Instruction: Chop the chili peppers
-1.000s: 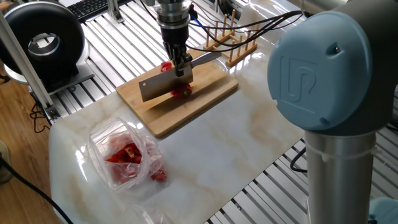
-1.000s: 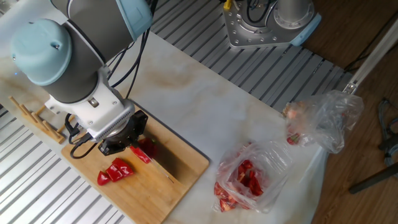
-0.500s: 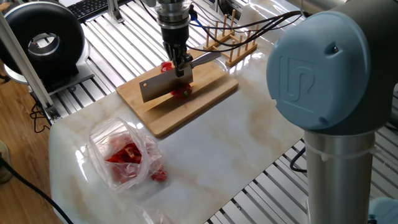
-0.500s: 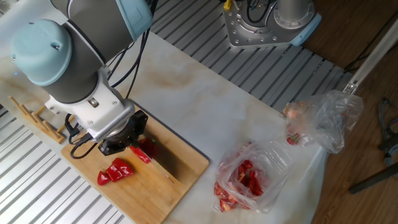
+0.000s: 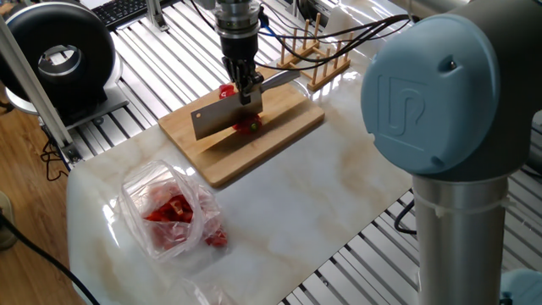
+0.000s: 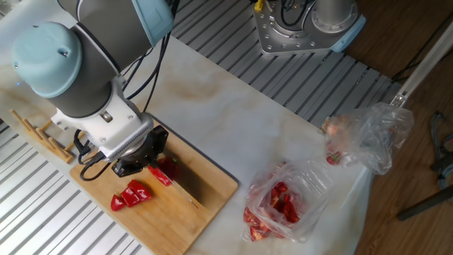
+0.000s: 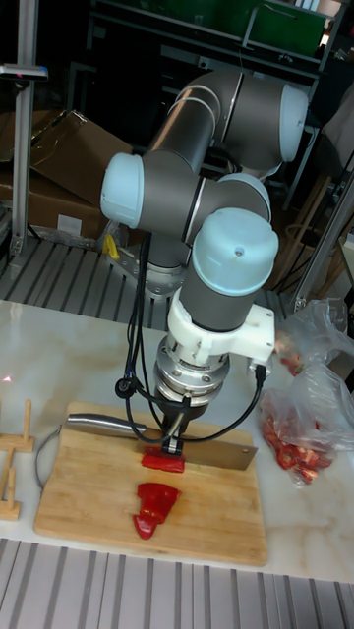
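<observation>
My gripper (image 5: pixel 242 87) (image 7: pixel 175 439) is shut on the top of the blade of a steel cleaver (image 5: pixel 222 115) (image 7: pixel 210 455), held level over a wooden cutting board (image 5: pixel 258 151) (image 7: pixel 93 491). One red chili pepper piece (image 5: pixel 248 125) (image 7: pixel 162 461) lies right under the blade's edge. A larger cut chili pepper piece (image 7: pixel 155 507) (image 6: pixel 132 195) rests on the board in front of the knife. In the other fixed view the blade is seen nearly edge-on, and a red piece (image 6: pixel 167 168) shows beside it.
A see-through plastic bag of red pieces (image 5: pixel 170 208) (image 6: pixel 285 202) lies on the marble table beside the board. A second crumpled bag (image 6: pixel 369 133) sits near the table's edge. A wooden rack (image 5: pixel 310 52) stands behind the board. A black round device (image 5: pixel 59 58) sits off the table.
</observation>
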### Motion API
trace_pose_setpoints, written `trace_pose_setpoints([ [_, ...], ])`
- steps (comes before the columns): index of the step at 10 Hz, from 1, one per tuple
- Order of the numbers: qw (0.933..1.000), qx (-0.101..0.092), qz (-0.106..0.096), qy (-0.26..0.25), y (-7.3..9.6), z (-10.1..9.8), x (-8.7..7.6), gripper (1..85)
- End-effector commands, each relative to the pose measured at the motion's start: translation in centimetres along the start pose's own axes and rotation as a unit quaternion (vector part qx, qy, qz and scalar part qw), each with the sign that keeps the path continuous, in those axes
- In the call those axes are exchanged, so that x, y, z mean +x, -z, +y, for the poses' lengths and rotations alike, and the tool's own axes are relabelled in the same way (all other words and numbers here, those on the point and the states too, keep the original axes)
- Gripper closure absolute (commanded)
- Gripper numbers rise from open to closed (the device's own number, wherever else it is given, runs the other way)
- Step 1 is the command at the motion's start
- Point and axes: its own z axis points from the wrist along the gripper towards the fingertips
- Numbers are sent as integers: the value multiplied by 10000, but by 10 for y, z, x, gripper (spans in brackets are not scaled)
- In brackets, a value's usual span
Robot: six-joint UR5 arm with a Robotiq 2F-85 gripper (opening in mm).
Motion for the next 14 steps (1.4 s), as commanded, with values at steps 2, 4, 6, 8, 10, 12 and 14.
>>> trace_pose_setpoints([
  [2,9999,100,31,12,-2,-6,3,843],
  [4,9999,81,94,48,3,-8,9,843],
  [6,9999,91,108,-23,4,-8,6,843],
  [8,9998,144,86,-143,3,-8,-3,843],
  [10,9997,149,54,-161,3,-8,-6,843],
  [12,9997,155,31,-173,7,-10,-11,843],
  [14,9997,176,5,-185,10,-12,-16,843],
])
